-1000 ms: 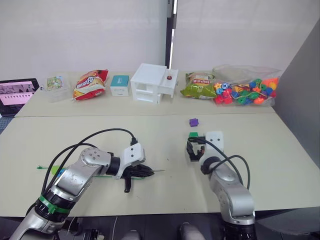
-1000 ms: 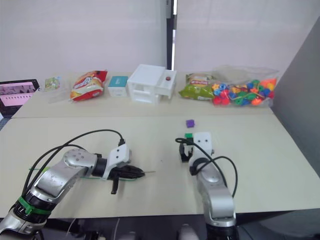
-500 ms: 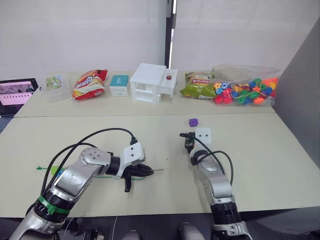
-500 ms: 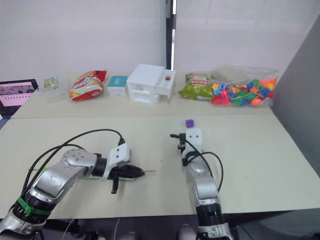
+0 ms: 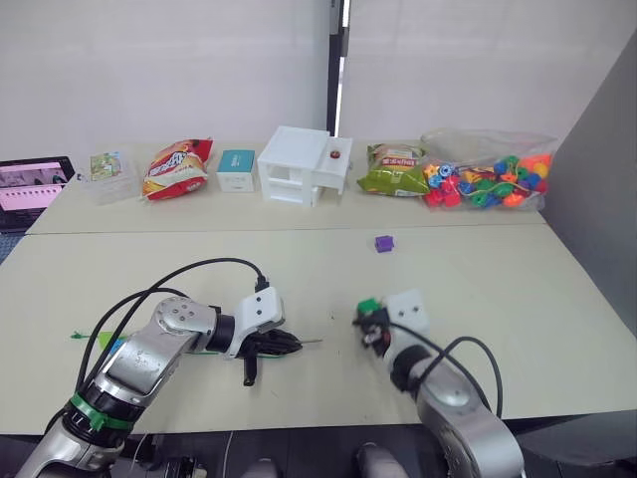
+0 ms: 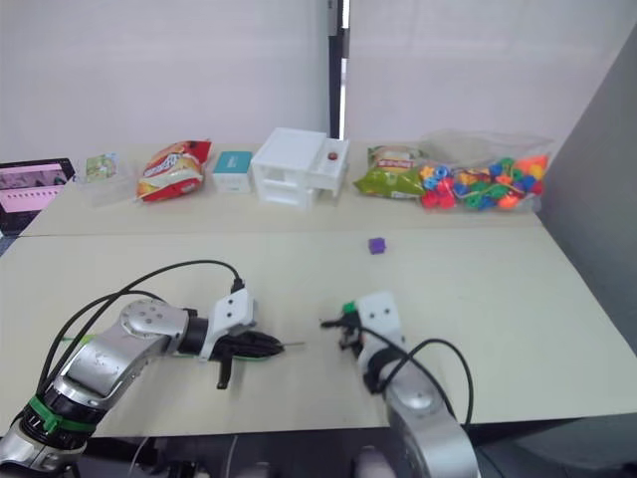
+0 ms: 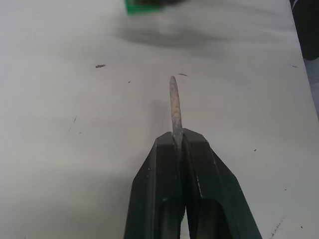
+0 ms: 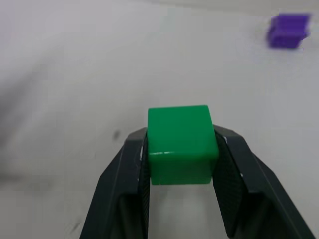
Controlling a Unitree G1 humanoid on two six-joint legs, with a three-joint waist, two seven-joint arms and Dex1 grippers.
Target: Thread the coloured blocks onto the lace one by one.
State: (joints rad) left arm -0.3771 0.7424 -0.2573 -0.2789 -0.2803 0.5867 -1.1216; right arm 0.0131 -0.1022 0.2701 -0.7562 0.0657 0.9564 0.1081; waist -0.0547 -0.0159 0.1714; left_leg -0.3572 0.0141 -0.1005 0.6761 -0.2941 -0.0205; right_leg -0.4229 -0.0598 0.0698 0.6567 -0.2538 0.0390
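The left end effector point(image 7: 178, 142) was pressed together on the lace point(image 7: 174, 107), its stiff tip pointing toward the right end effector point(image 8: 180, 149), which pinched the green cube point(image 8: 180, 144) just above the tabletop point(image 5: 498, 289). A purple cube point(image 5: 384, 243) lay farther back.

A pale table point(image 5: 557, 299) carries a purple cube point(image 5: 384, 243), snack bags point(image 5: 179, 167) and a white box point(image 5: 304, 164)

Left gripper point(image 5: 289, 344) on near table point(image 5: 557, 329), lace point(image 7: 174, 107) tip pointing right at right gripper point(image 5: 364, 321) and its cube point(image 8: 180, 142). Another cube point(image 5: 384, 243) sits behind them. Far table: tablet point(image 5: 30, 184), snacks point(image 5: 179, 167), boxes point(image 5: 304, 164), bead bag point(image 5: 488, 179).
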